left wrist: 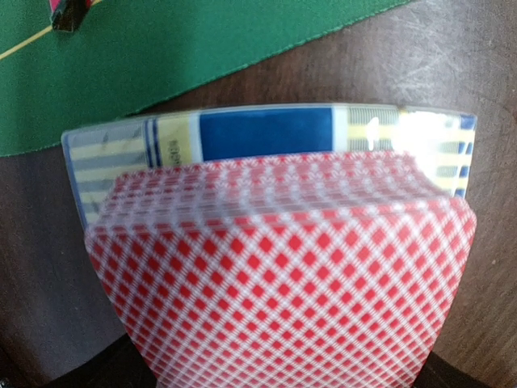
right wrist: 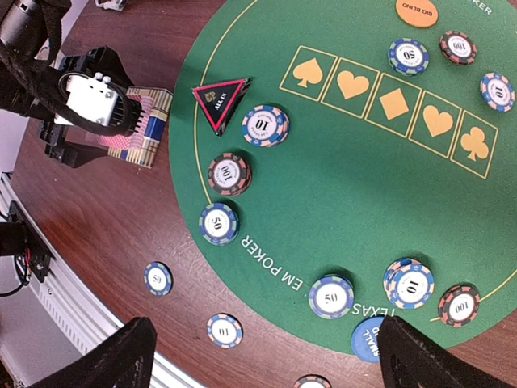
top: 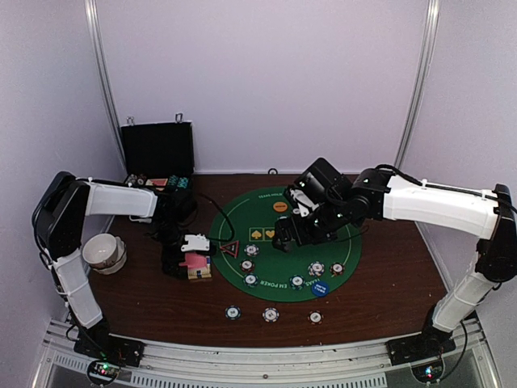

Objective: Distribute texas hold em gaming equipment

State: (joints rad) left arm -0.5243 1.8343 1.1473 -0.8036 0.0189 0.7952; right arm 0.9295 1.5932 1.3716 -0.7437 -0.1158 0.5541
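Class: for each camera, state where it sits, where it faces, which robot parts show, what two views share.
Top external: above, behind the bases, facing down; left arm, right arm show.
Left wrist: close over cards; own body unclear.
Right wrist: high over green mat, facing down; own fingertips show.
Shared, top and right: triangle marker.

Backs of the rectangular playing cards: red-white diamond lattice. Clear plastic box behind them: blue panel, yellow-blue stripes. Round felt mat green, gold suit boxes; triangular marker black, red-edged.

Robot lab enclosure: plain white walls, aluminium rail, wooden table.
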